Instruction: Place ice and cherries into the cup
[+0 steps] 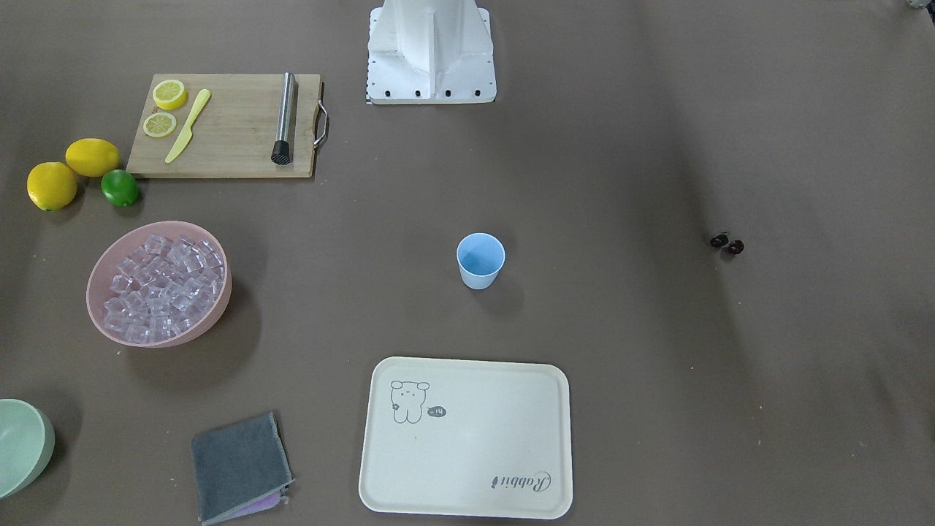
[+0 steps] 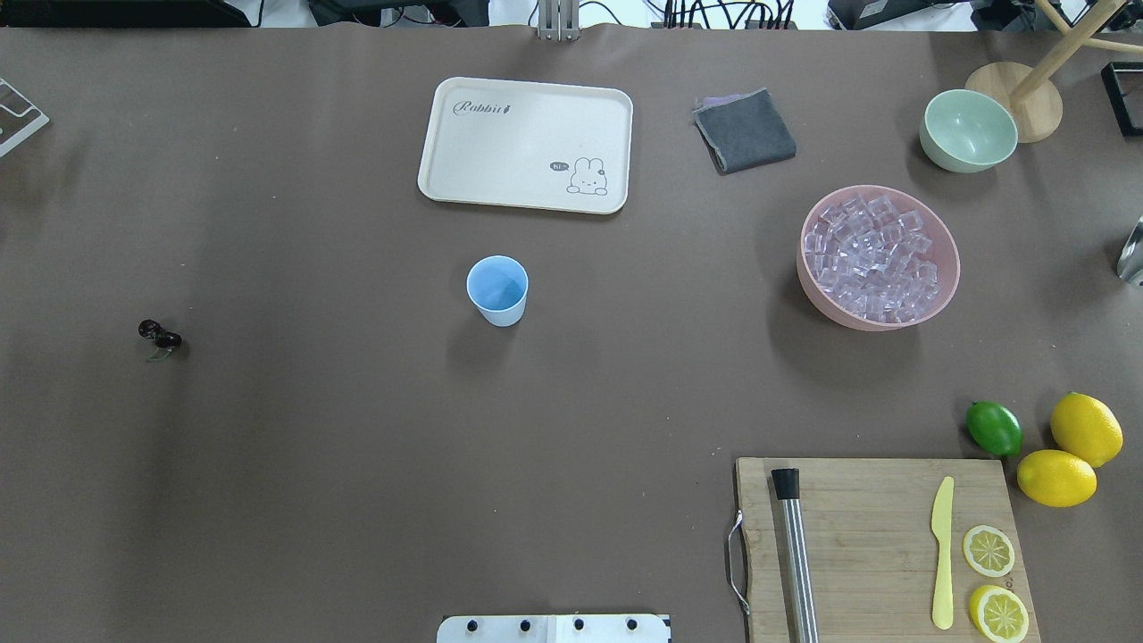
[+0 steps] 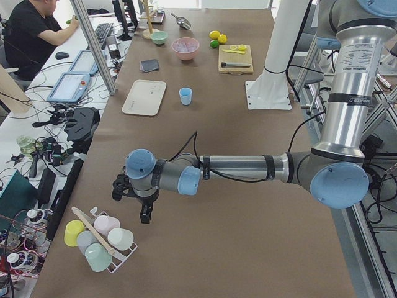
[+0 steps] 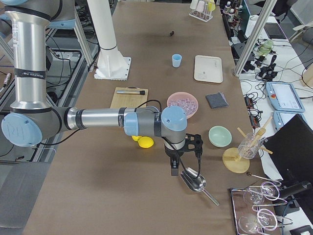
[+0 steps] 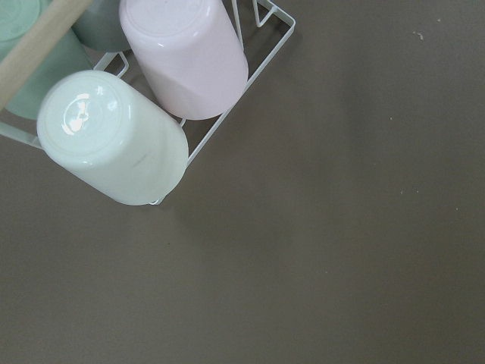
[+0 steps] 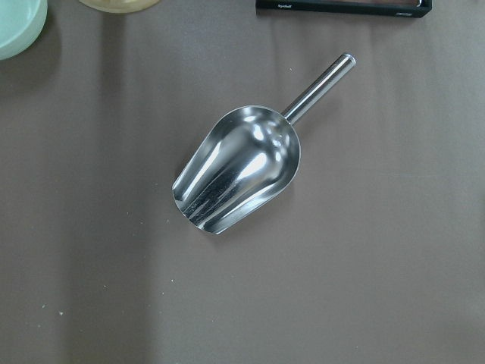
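At the table's right end, the right gripper (image 4: pixel 174 169) hangs over the scoop (image 6: pixel 239 167), its opening impossible to tell; best to grasp the handle (image 6: pixel 318 87) squarely.

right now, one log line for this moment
cup: empty | ice: in pink bowl | cherries: on table | left gripper: near cup rack | right gripper: over scoop | jaws: unclear

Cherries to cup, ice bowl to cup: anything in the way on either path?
Nothing visible. In the overhead view only bare table lies between the cherries and the cup, or between the pink bowl of ice and the cup.
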Controlling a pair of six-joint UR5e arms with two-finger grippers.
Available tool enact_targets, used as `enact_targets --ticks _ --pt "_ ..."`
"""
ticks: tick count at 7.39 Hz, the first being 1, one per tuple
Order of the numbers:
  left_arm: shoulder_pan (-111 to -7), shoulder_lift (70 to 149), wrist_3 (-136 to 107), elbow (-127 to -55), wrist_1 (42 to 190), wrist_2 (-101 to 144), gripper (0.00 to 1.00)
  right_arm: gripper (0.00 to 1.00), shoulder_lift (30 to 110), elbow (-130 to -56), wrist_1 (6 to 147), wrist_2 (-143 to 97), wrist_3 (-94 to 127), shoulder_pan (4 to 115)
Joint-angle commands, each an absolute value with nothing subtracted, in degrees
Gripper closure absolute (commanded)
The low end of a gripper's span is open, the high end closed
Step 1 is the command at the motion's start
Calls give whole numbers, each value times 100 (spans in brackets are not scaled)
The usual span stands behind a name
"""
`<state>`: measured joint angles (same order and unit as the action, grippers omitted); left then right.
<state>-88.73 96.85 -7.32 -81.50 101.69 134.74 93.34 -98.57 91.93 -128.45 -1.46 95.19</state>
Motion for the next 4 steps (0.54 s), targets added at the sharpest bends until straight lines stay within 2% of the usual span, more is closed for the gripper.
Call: enact_targets --ticks 1,4 --pt "-8877 9686 -729 -8174 10169 13491 2 0 9334 -9870 9193 -12850 -123 9519" --pt "-8851 9694 -729 -8121 10230 13483 2 0 9299 -10167 9219 -12989 -88 9379"
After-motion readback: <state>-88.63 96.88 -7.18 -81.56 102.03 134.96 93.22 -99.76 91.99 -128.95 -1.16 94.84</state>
